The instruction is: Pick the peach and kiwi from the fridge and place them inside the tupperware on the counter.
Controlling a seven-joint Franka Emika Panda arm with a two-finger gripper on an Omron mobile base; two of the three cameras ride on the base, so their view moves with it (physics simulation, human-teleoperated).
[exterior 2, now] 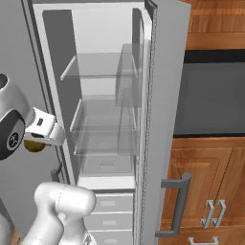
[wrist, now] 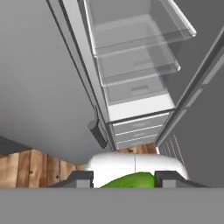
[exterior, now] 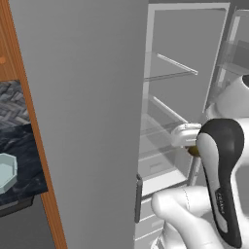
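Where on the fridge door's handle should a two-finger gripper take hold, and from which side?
Take the handle at the middle of its upright bar, from the front, a finger on each side: the bar is straight and stands off the door. The gripper would likely first need to set down the kiwi it holds.

I see the fridge (exterior 2: 165,72) in plain matt grey outside and smooth white inside, with clear glass shelves (exterior 2: 103,67) and white plastic-looking drawers (exterior 2: 112,220). The kiwi (wrist: 131,180) has a smooth, slightly shiny green skin. The worktop (exterior: 19,155) is glossy black stone with pale marbling. The tupperware (exterior: 7,171) looks like matt pale blue plastic. The cabinets (exterior 2: 210,172) show warm wood grain with metal handles (exterior 2: 215,213).
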